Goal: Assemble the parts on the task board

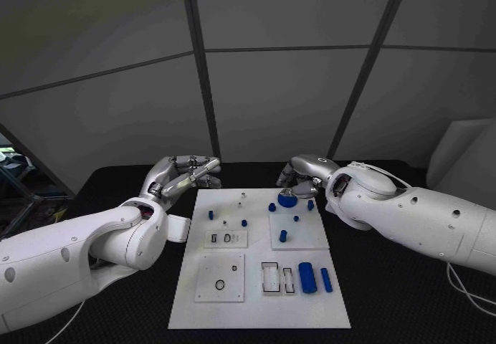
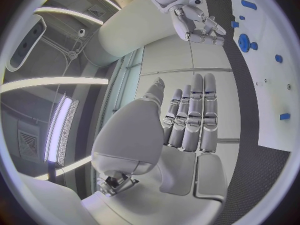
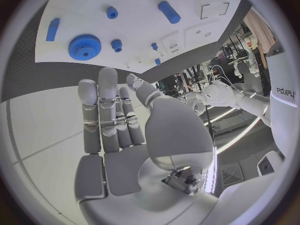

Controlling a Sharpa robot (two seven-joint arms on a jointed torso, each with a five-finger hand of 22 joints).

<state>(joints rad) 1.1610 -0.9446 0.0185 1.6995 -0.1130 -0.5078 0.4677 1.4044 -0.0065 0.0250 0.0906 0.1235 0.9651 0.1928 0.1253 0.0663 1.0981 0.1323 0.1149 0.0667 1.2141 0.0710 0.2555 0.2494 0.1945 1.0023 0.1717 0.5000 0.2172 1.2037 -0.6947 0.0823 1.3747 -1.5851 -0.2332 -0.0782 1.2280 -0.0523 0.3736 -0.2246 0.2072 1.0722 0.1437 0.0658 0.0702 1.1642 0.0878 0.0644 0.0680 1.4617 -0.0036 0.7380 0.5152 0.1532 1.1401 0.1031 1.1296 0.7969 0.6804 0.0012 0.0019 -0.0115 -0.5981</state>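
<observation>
The white task board (image 1: 259, 308) lies mid-table. A blue gear (image 1: 287, 201) sits near its far right corner, with small blue pegs (image 1: 244, 223) scattered around it. A thick blue cylinder (image 1: 307, 276) and a slim blue bar (image 1: 327, 279) lie at the near right. My left hand (image 1: 184, 175) hovers over the board's far left corner; in its wrist view the fingers (image 2: 190, 117) are stretched out and empty. My right hand (image 1: 299, 179) hangs just beyond the gear, its fingers (image 3: 109, 115) also straight and holding nothing. The right wrist view shows the gear (image 3: 85, 47) and blue pegs.
A white part of my left arm shows by the board's left edge. The board has rectangular slots (image 1: 271, 276) and a ring recess (image 1: 219, 285) on its near half. Black table (image 1: 403, 301) surrounds the board. My right hand (image 2: 199, 25) shows in the left wrist view.
</observation>
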